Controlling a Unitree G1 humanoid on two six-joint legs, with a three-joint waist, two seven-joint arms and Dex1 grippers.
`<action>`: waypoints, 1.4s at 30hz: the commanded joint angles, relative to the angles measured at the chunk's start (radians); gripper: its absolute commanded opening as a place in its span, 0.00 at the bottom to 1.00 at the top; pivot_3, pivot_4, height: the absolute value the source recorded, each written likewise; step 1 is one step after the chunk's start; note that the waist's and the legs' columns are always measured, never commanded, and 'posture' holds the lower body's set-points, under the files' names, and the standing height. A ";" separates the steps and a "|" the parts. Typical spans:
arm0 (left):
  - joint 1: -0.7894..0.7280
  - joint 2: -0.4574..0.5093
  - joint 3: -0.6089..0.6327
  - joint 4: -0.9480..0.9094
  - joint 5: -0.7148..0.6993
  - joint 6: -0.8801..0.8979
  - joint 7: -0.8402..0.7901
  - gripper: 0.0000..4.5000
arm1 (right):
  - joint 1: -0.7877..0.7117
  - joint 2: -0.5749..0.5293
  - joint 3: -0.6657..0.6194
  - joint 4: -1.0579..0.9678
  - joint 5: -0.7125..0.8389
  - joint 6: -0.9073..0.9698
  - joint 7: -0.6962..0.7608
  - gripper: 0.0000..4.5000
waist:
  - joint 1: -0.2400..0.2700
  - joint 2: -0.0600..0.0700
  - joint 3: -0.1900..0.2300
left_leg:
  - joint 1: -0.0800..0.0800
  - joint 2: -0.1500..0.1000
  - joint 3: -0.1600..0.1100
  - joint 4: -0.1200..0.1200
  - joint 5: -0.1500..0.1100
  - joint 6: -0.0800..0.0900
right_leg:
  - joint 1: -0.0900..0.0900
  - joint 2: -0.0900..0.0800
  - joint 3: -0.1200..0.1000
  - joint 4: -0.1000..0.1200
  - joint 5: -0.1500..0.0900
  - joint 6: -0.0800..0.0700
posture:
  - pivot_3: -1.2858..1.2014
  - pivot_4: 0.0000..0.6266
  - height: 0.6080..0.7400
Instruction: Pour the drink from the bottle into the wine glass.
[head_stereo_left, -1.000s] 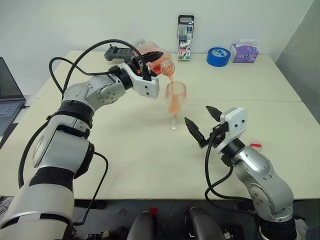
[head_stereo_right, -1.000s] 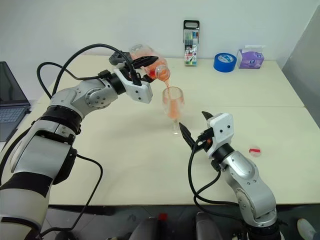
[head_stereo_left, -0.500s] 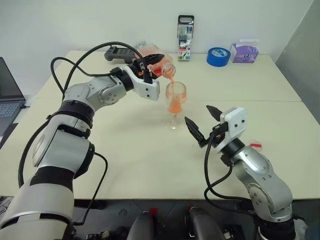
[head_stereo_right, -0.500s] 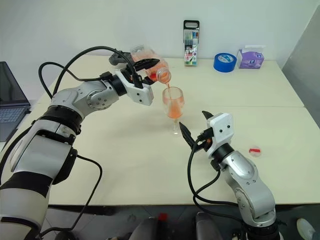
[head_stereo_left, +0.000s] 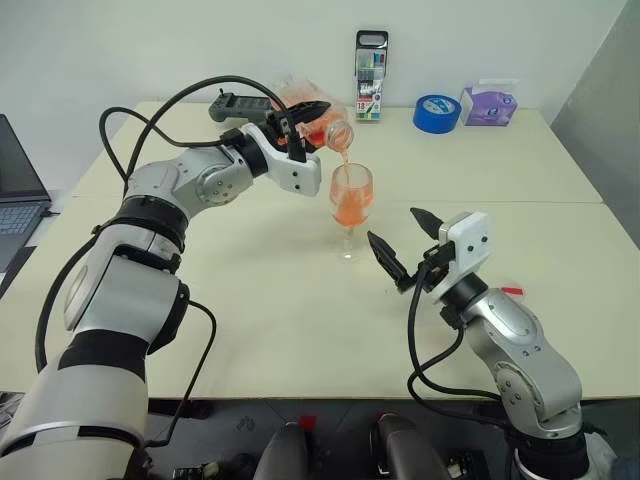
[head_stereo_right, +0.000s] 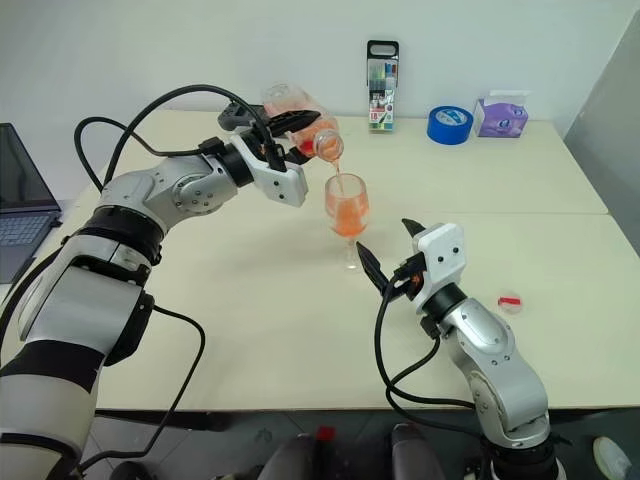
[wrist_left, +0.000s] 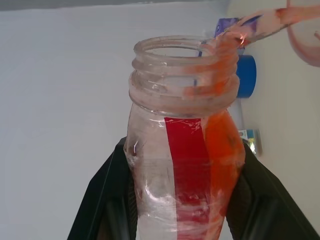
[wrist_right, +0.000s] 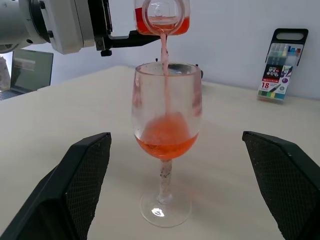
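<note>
My left gripper is shut on the bottle, a small clear plastic one held tilted, its open mouth above the wine glass. A thin stream of orange-red drink runs from the mouth into the glass. The glass stands upright on the table, its bowl partly filled with drink. In the left wrist view the bottle sits between the two black fingers. My right gripper stands open just in front of the glass, one finger to each side of it and apart from it.
A marker case, a blue tape roll and a purple tissue pack stand along the table's far edge. A black device lies behind the left arm. A laptop sits at far left. A small red-and-white cap lies at right.
The drink in the glass has risen a little. The bottle has tipped slightly further. Both arms have stayed where they were.
</note>
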 joint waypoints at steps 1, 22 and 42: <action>-0.042 0.004 0.012 -0.004 -0.020 -0.008 0.019 0.40 | -0.026 0.001 0.002 -0.035 -0.005 -0.018 0.001 1.00 | 0.000 0.000 0.000 | 0.000 0.000 0.000 0.000 0.000 0.000 | 0.000 0.000 0.000 0.000 0.000 0.000 | 0.52 0.24 1.00; -0.043 0.002 0.009 -0.008 -0.013 -0.003 0.040 0.40 | -0.044 -0.003 -0.008 -0.024 -0.008 -0.015 0.002 1.00 | 0.000 0.000 0.000 | 0.000 0.000 0.000 0.000 0.000 0.000 | 0.000 0.000 0.000 0.000 0.000 0.000 | 0.52 0.24 1.00; 0.167 -0.162 0.541 -0.121 -0.848 0.424 -0.515 0.40 | -0.414 -0.042 -0.091 -0.094 0.239 0.370 0.005 1.00 | -0.008 0.000 0.000 | 0.000 0.001 -0.002 0.002 0.000 0.000 | -0.001 0.000 0.000 0.003 0.000 0.000 | 0.52 0.24 1.00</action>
